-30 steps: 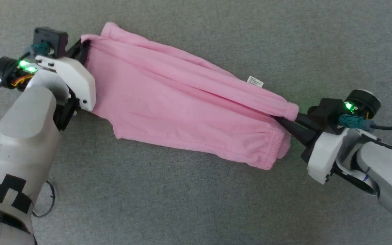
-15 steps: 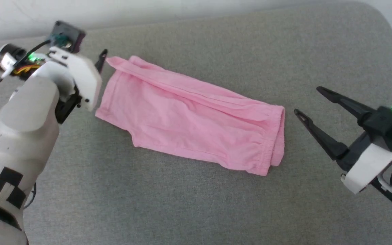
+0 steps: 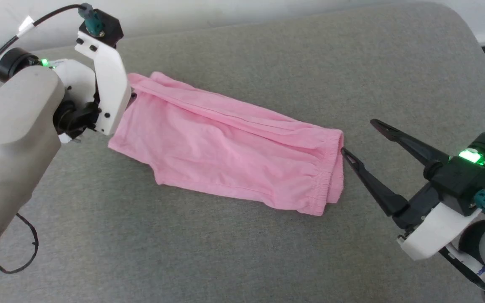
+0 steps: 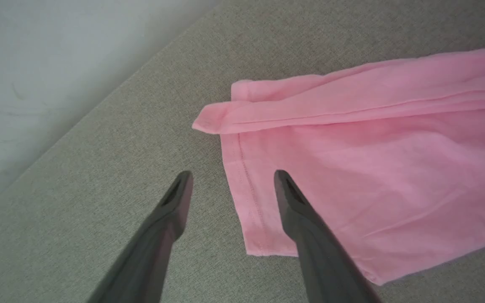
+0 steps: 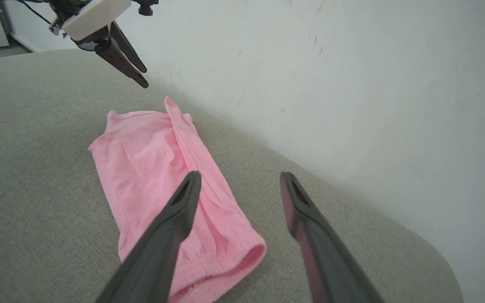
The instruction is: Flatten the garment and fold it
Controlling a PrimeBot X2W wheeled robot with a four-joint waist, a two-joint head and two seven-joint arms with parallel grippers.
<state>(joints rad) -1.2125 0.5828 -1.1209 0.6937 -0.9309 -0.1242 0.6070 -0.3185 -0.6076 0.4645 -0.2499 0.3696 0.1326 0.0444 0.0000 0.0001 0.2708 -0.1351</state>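
At nine o'clock the left claw (image 4: 232, 173) is hovering open over the hem (image 4: 242, 198) of the garment (image 3: 234, 155), lying doubled mid-tabletop (image 3: 267, 54) and looking light, limp, best pinched at corners, while the right claw (image 3: 358, 136) is gaping beside its three o'clock waistband (image 3: 329, 176).

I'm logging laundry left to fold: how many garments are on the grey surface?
1. The pink garment lies on the grey surface, between the left gripper at its leg end and the right gripper at its waistband. A second could hide beneath it.
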